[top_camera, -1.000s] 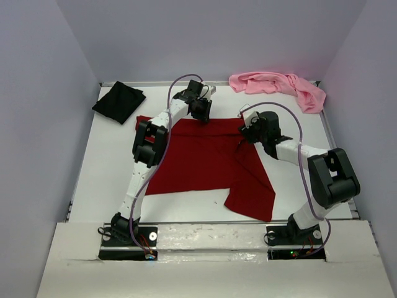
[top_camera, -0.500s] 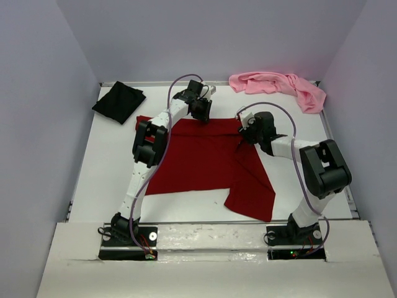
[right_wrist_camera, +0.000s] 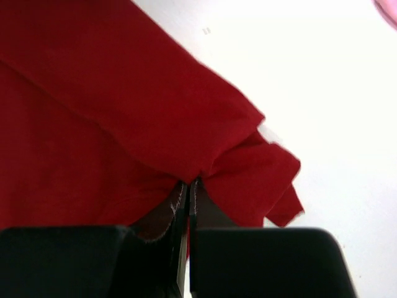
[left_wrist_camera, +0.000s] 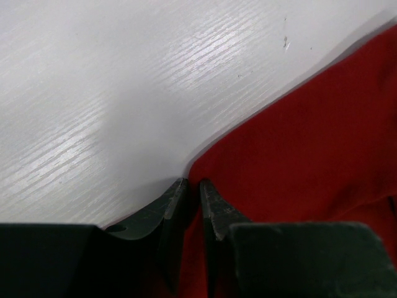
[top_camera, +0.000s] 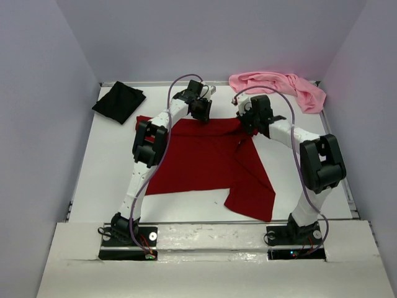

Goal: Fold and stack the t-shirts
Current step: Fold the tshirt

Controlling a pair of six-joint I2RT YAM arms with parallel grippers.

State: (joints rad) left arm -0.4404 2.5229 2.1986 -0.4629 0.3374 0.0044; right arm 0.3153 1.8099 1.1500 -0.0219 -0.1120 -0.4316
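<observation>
Now the right gripper (right_wrist_camera: pixel 188 186) is clamped tight on a bunched fold at the far right corner of the dark red t-shirt (top_camera: pixel 205 155), and the left gripper (left_wrist_camera: pixel 191 189) has its fingers nearly together on that shirt's far edge, with cloth caught between them. The dark red t-shirt lies spread over the white table (top_camera: pixel 105 174); the black t-shirt (top_camera: pixel 119 101) sits folded beyond its far left corner, apart from it, and the light pink t-shirt (top_camera: pixel 279 84) lies heaped beyond its far right corner.

Bright, even light; table (right_wrist_camera: pixel 322 74) glares white in right wrist view, near jaws blurred.
</observation>
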